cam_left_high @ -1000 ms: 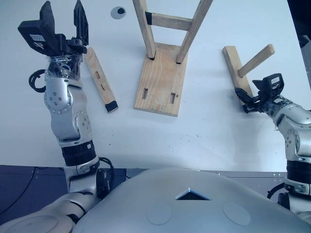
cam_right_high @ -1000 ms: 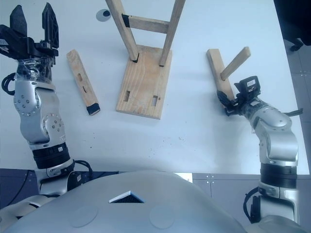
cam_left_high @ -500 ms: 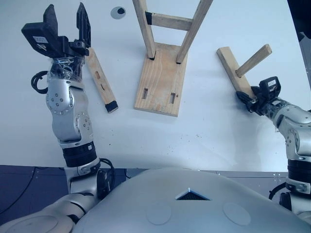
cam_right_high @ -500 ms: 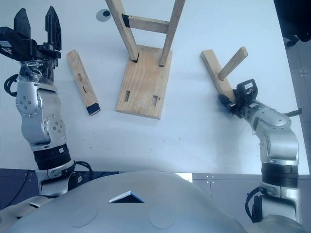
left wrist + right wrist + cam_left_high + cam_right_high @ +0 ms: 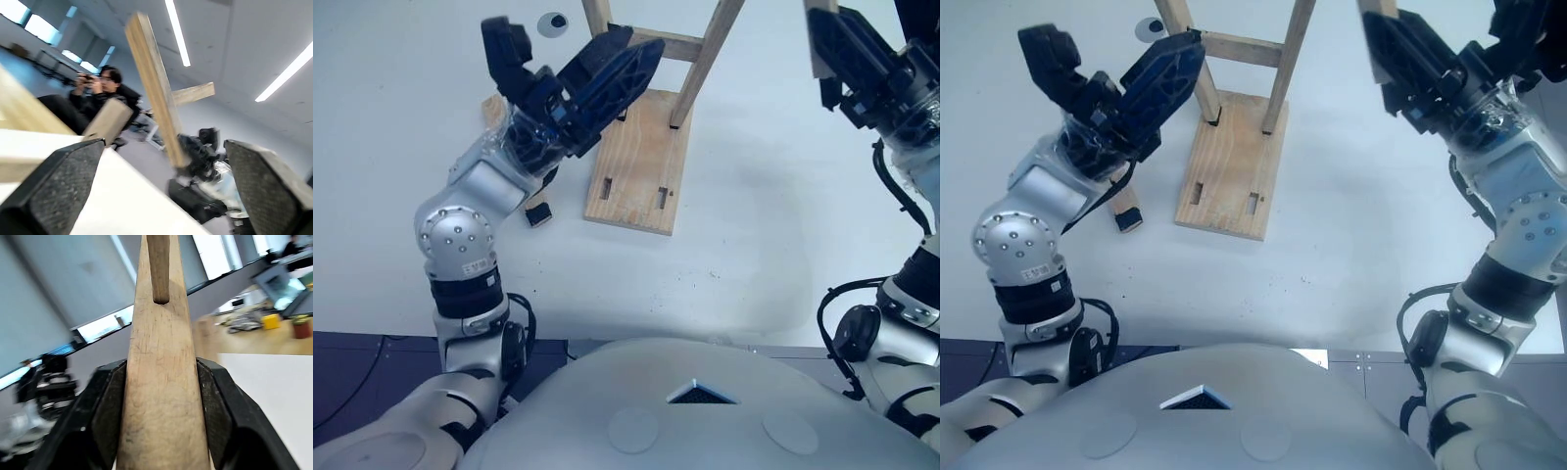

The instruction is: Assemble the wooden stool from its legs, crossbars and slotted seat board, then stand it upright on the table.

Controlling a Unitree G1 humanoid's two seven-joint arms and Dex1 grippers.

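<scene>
The slotted seat board lies flat on the white table, with two legs standing in it joined by a crossbar. My right gripper is raised high at the right, shut on a third leg with a crossbar peg set in its hole. My left gripper hovers open in front of the standing legs, its pads wide apart with nothing between. A loose leg with a black end lies on the table, mostly hidden under the left arm.
A small dark round disc sits on the table at the back, left of the standing legs. Bare table lies to the right of the seat board and toward the front edge.
My right gripper has lifted the leg with its crossbar off the table, up high. My left arm has swung in from the far left, over the loose leg, toward the standing legs.
</scene>
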